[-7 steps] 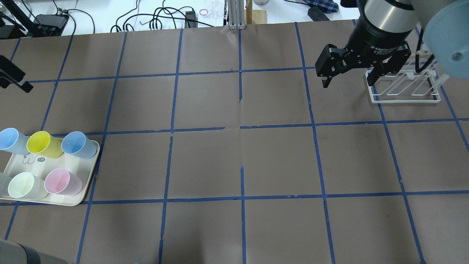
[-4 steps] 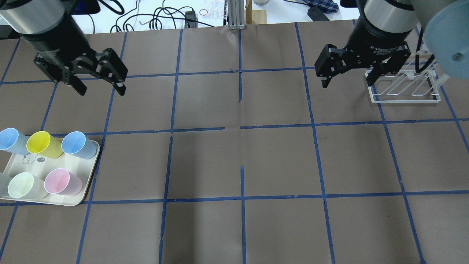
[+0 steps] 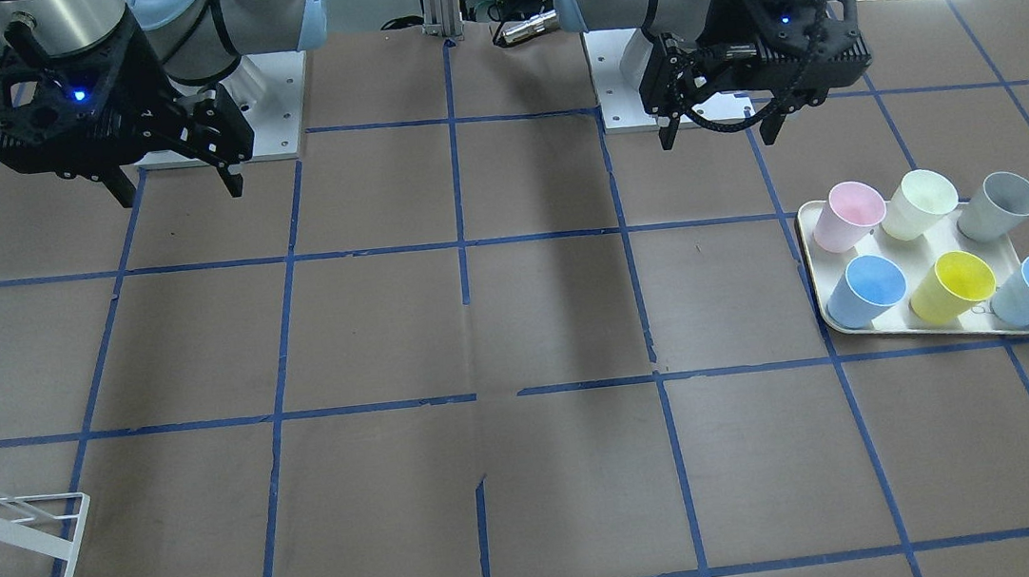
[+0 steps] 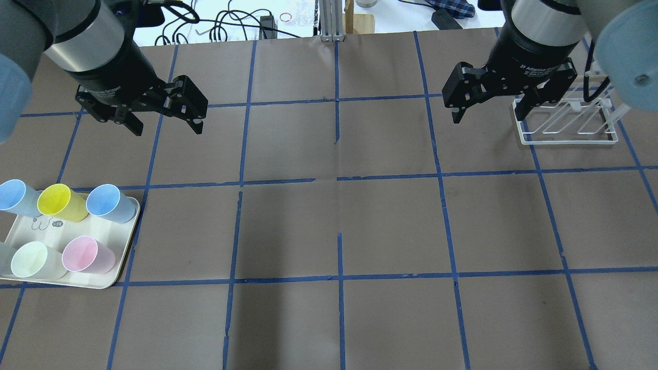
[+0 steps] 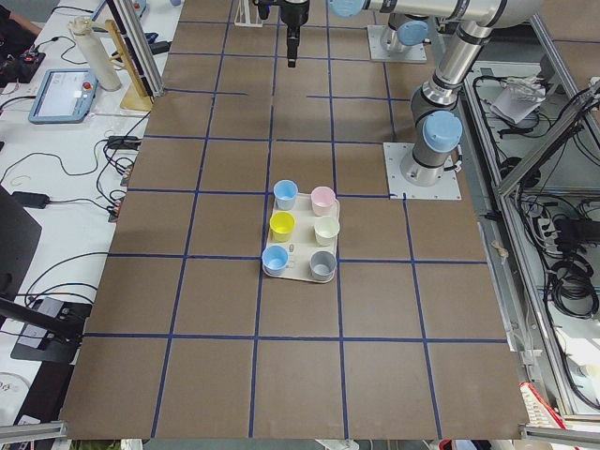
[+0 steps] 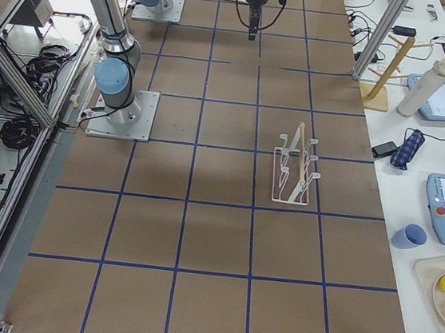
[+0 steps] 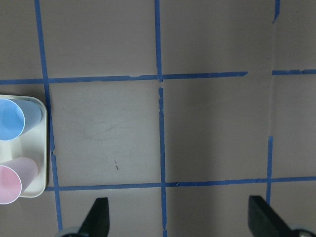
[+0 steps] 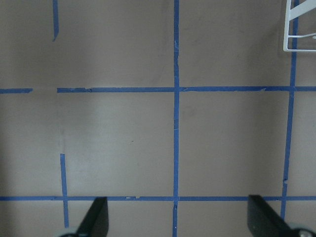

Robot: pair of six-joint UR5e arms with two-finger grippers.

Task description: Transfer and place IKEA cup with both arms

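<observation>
My left gripper (image 4: 167,129) hangs over bare table with its jaws spread wide, between 1 and 2 o'clock from the tray (image 4: 128,239) in the overhead view. My right gripper (image 4: 487,117) is spread just as wide. One of its fingers covers the left end of the white wire rack (image 4: 565,126).

The IKEA cup (image 4: 13,197) stands upright in the tray's 10 o'clock corner, just beside the yellow cup (image 4: 61,202). The overhead frame edge clips its left side, but the front-facing camera shows it whole. It is well apart from both my grippers.

My left wrist camera misses it. Only the tray's end shows there, at 9 o'clock, with the deeper blue cup (image 7: 10,123) and the pink cup (image 7: 15,177) both sliced by the frame. The grey cup (image 3: 998,204) is almost wholly cut off overhead. My right wrist camera catches only a corner of the rack, at 2 o'clock. In the side views my fingers are too small to judge.
</observation>
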